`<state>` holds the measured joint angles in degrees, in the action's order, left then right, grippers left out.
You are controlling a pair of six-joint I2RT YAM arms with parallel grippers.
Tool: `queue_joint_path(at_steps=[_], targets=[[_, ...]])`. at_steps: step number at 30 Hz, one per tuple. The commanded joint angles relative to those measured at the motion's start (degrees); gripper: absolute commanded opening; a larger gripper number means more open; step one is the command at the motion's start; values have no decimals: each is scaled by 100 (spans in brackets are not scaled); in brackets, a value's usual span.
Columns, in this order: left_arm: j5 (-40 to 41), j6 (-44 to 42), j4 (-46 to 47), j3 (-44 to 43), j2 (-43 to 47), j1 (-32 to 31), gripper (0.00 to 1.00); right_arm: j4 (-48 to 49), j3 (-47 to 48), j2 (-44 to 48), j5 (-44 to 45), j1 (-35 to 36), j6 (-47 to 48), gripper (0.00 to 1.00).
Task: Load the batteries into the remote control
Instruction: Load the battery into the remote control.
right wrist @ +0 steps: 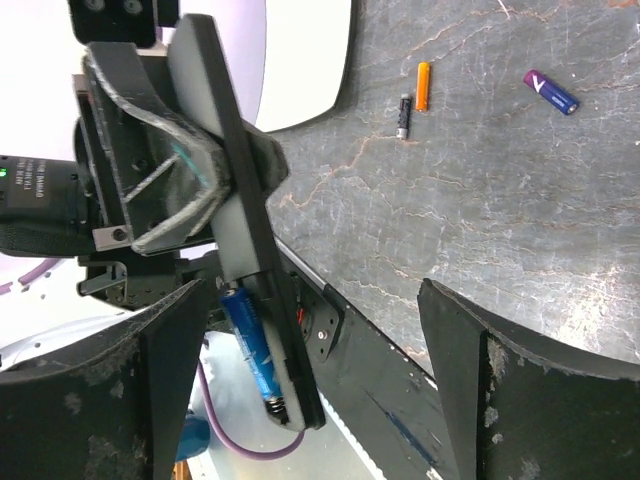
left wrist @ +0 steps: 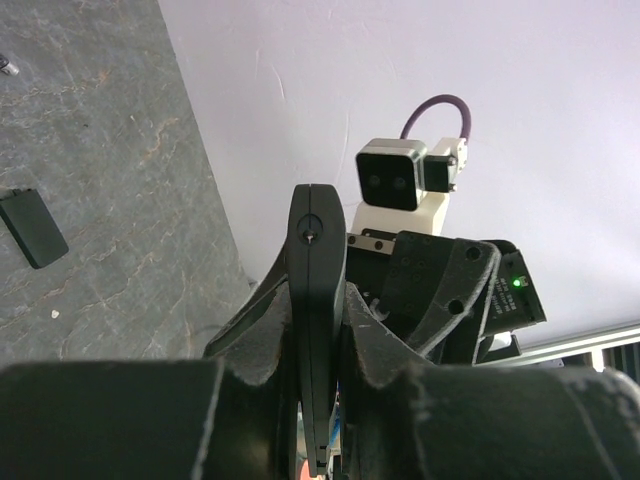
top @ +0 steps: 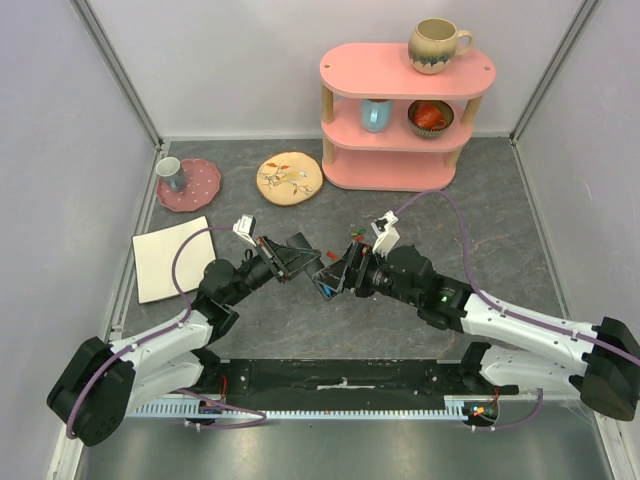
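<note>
While the left jaws clamp the remote control (right wrist: 205, 70) and the right jaws gape wide, empty, a bump could spill the blue battery (right wrist: 250, 340) seated at the remote's lower end.

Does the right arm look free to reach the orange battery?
Likely yes: the right claw is open and empty, the orange battery lies on bare table, a dark cell close beside it; the remote sits off to one side.

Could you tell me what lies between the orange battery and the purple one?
Nothing: in the right wrist view, the table between the orange battery and the purple battery is bare.
</note>
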<state>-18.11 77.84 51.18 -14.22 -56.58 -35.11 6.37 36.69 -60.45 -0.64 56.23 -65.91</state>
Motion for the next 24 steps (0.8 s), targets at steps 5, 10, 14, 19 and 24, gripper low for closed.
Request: queue_joint_path(at_steps=[5, 10, 14, 19, 24], targets=[[62, -217, 349, 33, 103, 13, 2, -48, 366, 411, 231, -42, 35, 93], [114, -243, 445, 33, 112, 13, 2, 65, 278, 332, 170, -77, -245, 92], [211, -296, 533, 86, 173, 13, 2, 364, -3, 332, 126, -138, -545, 90], [378, -393, 560, 165, 357, 13, 2, 584, -74, 227, 82, -208, -704, 88], [431, -437, 569, 183, 419, 13, 2, 777, -135, 95, -66, -217, -853, 88]])
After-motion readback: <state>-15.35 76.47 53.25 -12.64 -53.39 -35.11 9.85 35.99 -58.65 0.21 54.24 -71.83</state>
